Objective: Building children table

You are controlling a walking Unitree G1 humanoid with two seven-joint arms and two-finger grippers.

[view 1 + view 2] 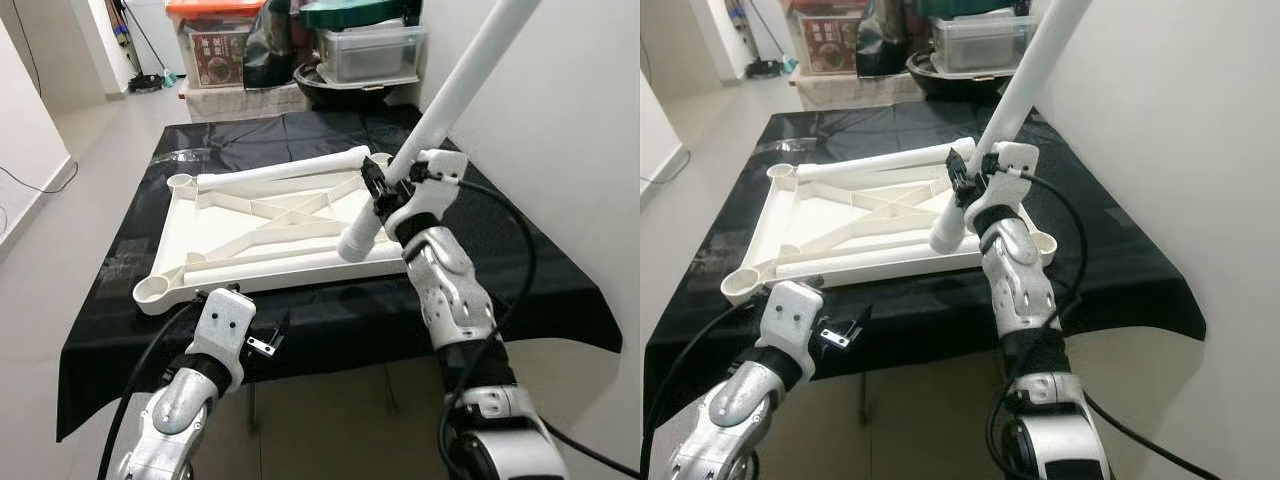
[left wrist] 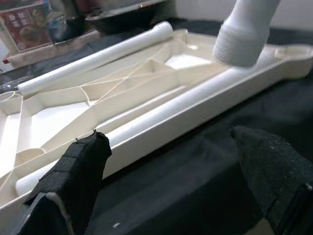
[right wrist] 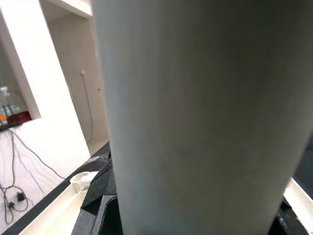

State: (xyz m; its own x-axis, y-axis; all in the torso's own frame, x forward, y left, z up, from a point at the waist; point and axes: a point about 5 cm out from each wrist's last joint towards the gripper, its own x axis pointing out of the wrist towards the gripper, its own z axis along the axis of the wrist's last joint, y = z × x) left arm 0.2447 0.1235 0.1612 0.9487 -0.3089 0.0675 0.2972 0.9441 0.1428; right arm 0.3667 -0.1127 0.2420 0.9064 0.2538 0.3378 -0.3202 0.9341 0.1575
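In the left eye view, a white tabletop (image 1: 270, 225) lies upside down on a table (image 1: 330, 320) draped in black cloth, with two loose white legs resting inside its ribbed frame. The right hand (image 1: 385, 190) is clamped around a third white leg (image 1: 430, 130), held tilted, its lower end over the near right part of the tabletop. The left hand (image 1: 262, 345) hovers at the table's near edge. Storage boxes (image 1: 370, 50) stand beyond the table. In the left wrist view, the left hand's black fingers (image 2: 78, 166) stand spread apart, gripping nothing, just before the tabletop's rim. In the right wrist view, the gripped leg looms large, with the floor and a wall behind.
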